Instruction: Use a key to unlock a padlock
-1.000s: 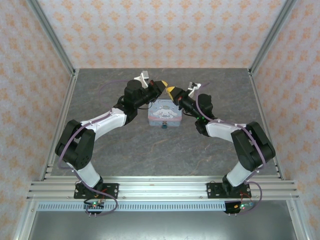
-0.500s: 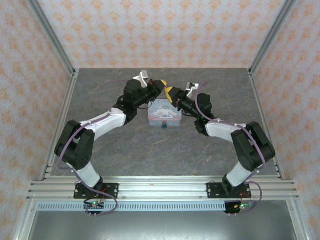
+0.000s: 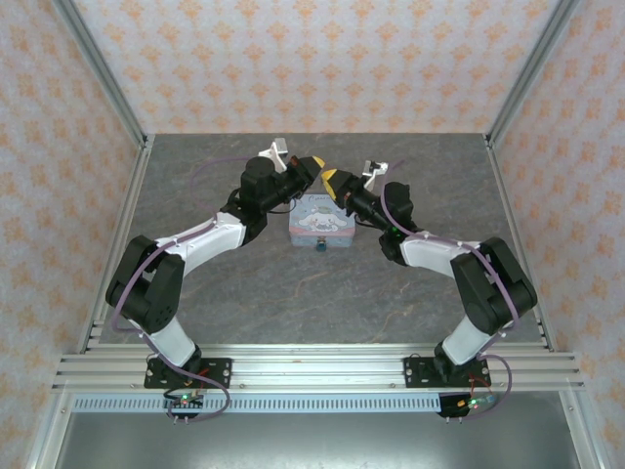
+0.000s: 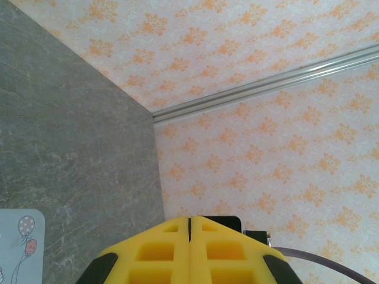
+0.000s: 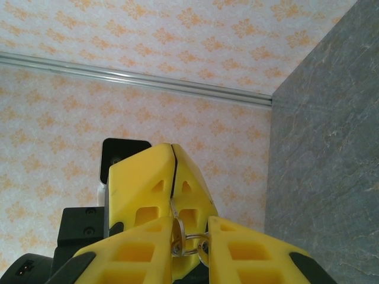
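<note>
One tiny dark padlock (image 3: 319, 247) sits at the near edge of the one pastel tin (image 3: 320, 221) on the grey table (image 3: 293, 293). Over the tin's far end, two grippers meet. The left gripper (image 4: 189, 220) has its jaws pressed together. The right gripper (image 5: 190, 225) has its jaws slightly apart about one metal ring (image 5: 188, 241); I cannot tell whether they grip it.

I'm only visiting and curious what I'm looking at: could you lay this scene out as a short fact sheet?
table: grey, stone-look, with patterned walls around it
tin: pastel cartoon-printed box, mid-table
padlock: tiny, dark blue-teal, at the tin's near edge, with neither gripper on it
left gripper: shut, by the tin's far side
right gripper: close beside the left gripper
metal ring: between the right gripper's fingers; unclear whether it is gripped
</note>
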